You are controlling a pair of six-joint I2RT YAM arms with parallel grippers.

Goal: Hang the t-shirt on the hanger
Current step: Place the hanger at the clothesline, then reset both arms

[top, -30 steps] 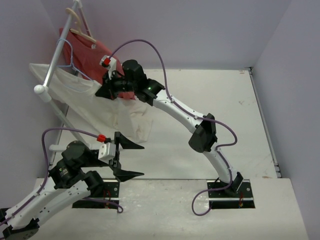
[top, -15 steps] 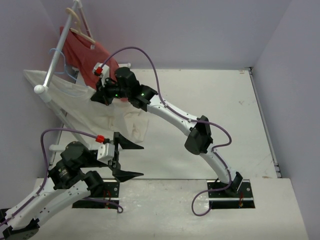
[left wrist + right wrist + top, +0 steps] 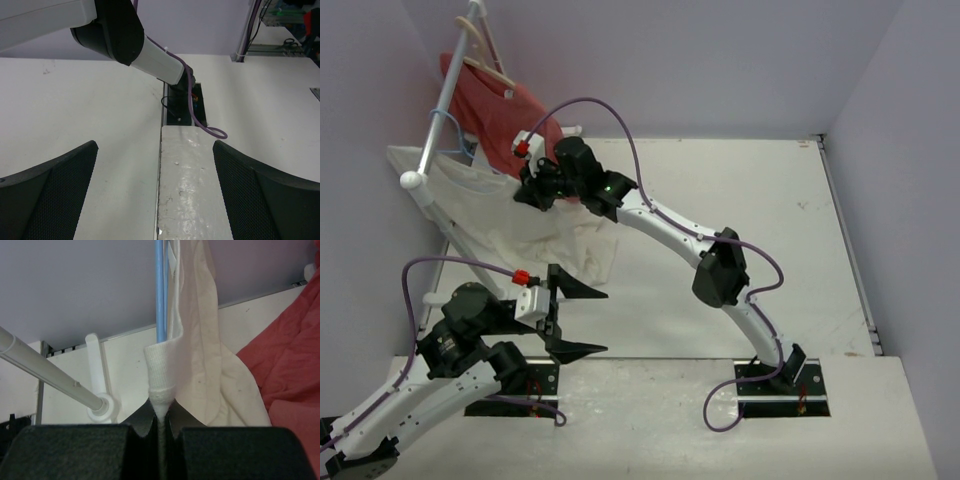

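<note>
Two shirts hang at the far left of the desk (image 3: 750, 190), both off a slanted white rail (image 3: 445, 95). The t-shirt (image 3: 520, 225) drapes from the rail's lower end, its wrinkled cloth spreading down and right until it lies on the desk. High on the rail sits a pale wooden hanger (image 3: 485, 55), and the red shirt (image 3: 515, 110) falls from it just behind the white cloth.

In the right wrist view the hanger (image 3: 159, 290) shows as a thin blue wire running upright, right against a ribbed, folded edge of the t-shirt. The wire passes behind that fold, and I cannot tell whether it sits inside the cloth.

The right hand (image 3: 523, 192) reaches across to the rack, its fingers pressed together and clamped on that ribbed edge, with the red shirt close beside it.

Nearer the front, the left hand (image 3: 606, 320) hovers high by its own base, well apart from the shirts. Its fingers are spread wide over the near edge of the desk.
</note>
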